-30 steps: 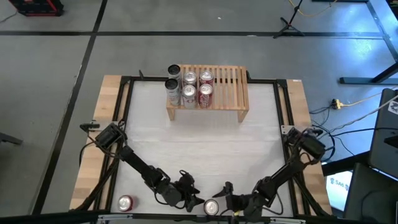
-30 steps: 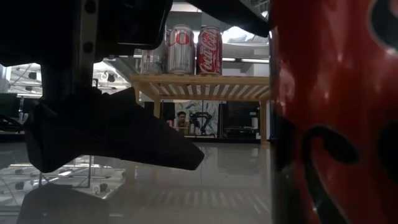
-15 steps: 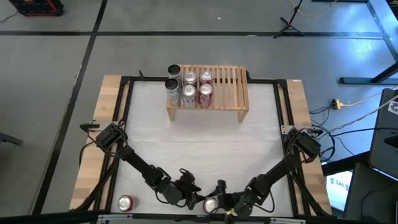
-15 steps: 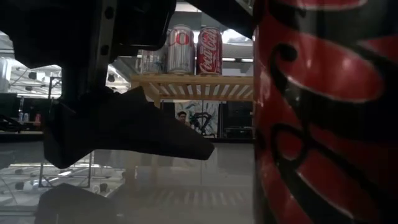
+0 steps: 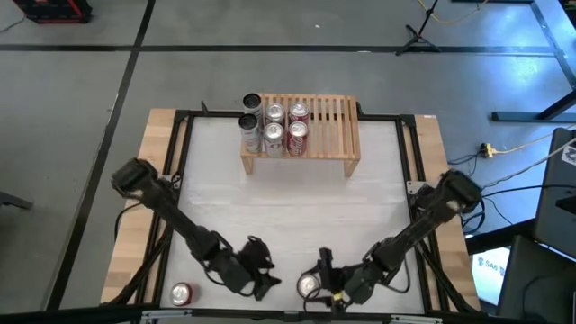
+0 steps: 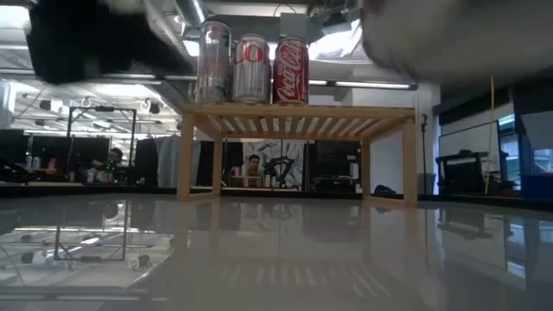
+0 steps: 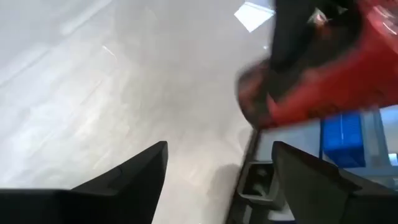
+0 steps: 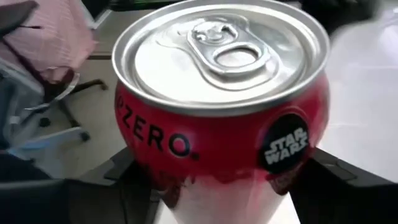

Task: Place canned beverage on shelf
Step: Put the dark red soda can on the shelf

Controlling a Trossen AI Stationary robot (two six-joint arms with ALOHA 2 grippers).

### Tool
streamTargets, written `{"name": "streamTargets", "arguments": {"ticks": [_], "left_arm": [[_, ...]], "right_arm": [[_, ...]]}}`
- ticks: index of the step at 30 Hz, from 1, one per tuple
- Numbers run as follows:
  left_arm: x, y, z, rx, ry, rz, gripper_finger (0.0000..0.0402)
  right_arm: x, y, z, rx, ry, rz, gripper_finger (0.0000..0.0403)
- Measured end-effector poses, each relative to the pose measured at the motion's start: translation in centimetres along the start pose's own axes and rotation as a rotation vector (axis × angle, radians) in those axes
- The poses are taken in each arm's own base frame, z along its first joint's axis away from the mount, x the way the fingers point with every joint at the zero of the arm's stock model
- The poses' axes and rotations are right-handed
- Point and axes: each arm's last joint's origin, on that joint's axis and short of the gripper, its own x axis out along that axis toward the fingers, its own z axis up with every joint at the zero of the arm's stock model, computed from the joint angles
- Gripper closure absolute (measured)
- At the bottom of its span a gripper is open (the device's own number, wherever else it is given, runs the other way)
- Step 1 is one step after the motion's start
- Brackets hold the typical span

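Right tool [image 5: 317,286] gripping a red-and-black aluminium drink can [image 8: 221,106].
Left tool [image 5: 261,281], fingers spread wide, hangs beside it above the white surface [image 5: 297,207].

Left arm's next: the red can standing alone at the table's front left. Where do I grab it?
Take the red can by its round side wall, about mid-height, coming in level from the middle of the table, where the left gripper hangs open. It stands upright with nothing beside it.
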Motion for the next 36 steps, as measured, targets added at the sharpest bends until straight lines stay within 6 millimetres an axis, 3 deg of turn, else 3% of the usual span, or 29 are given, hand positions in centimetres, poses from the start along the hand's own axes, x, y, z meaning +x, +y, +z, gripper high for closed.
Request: {"name": "streamTargets", "arguments": {"ticks": [9, 13, 17, 26, 36], "left_arm": [[-7.8, -2.2, 4.9, -0.001, -0.122, -0.083, 0.0120], [-10.3, -2.5, 7.0, 0.065, -0.224, -0.108, 0.0120], [-11.8, -2.5, 9.6, 0.120, -0.298, -0.144, 0.0120], [-12.8, -2.5, 14.9, 0.332, -0.441, -0.311, 0.0119], [-12.7, -1.6, 17.8, 0.262, -0.580, -0.273, 0.0119]], "right_arm": [[-7.3, -5.0, 7.9, 0.010, -0.054, 0.008, 0.0131], [-10.2, -7.4, 10.7, 0.050, -0.126, 0.064, 0.0131], [-11.5, -9.8, 12.5, 0.117, -0.185, 0.084, 0.0131], [-12.9, -13.4, 15.0, 0.194, -0.348, 0.068, 0.0131], [-14.1, -15.0, 16.8, 0.183, -0.403, 0.055, 0.0131]]}}
